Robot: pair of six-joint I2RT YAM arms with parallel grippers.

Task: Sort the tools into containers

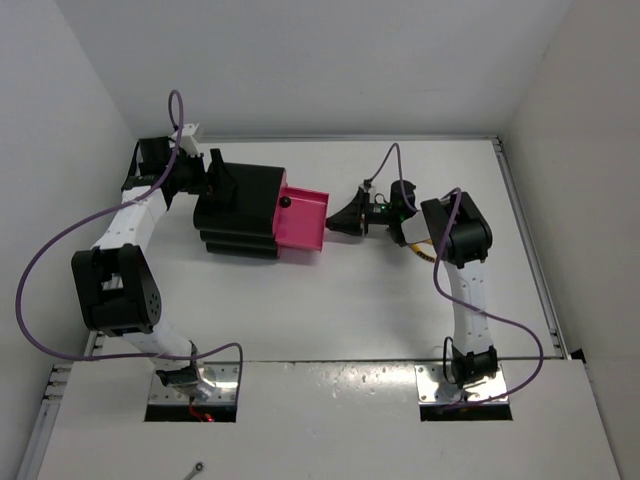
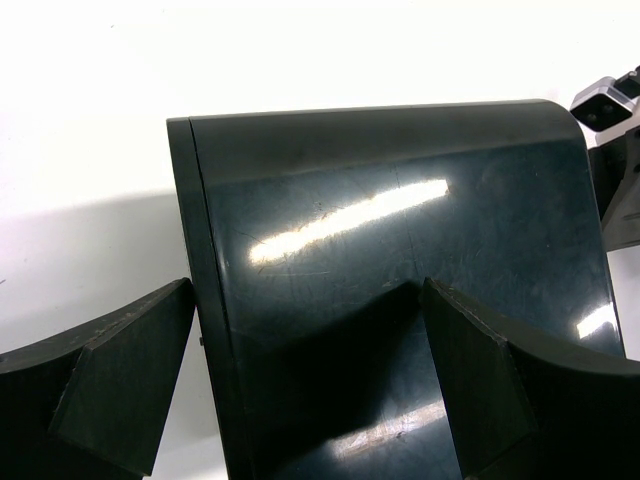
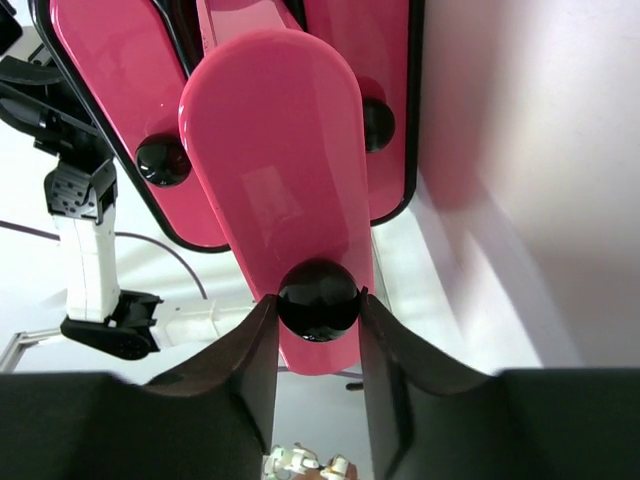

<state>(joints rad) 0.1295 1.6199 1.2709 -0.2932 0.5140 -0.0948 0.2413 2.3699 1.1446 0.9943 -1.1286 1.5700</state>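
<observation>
The black cabinet [image 1: 240, 208] stands at the back left of the table. Its middle pink drawer [image 1: 305, 225] is pulled out to the right. My right gripper [image 1: 338, 222] is at the drawer's front. In the right wrist view the right gripper [image 3: 318, 325] is opening at the drawer's black knob [image 3: 318, 298]. The two other pink drawers [image 3: 110, 90] sit closed behind it, each with a knob. My left gripper [image 1: 220, 185] is at the cabinet's back left corner. It is open [image 2: 307, 290], one finger beside the cabinet's edge [image 2: 195, 260], one over its glossy face. No tool shows clearly.
A bit of yellow [image 1: 424, 246] shows under my right arm. White walls close the table on the left, back and right. A metal rail [image 1: 530, 250] runs along the right edge. A small metal piece [image 1: 196, 467] lies on the near shelf.
</observation>
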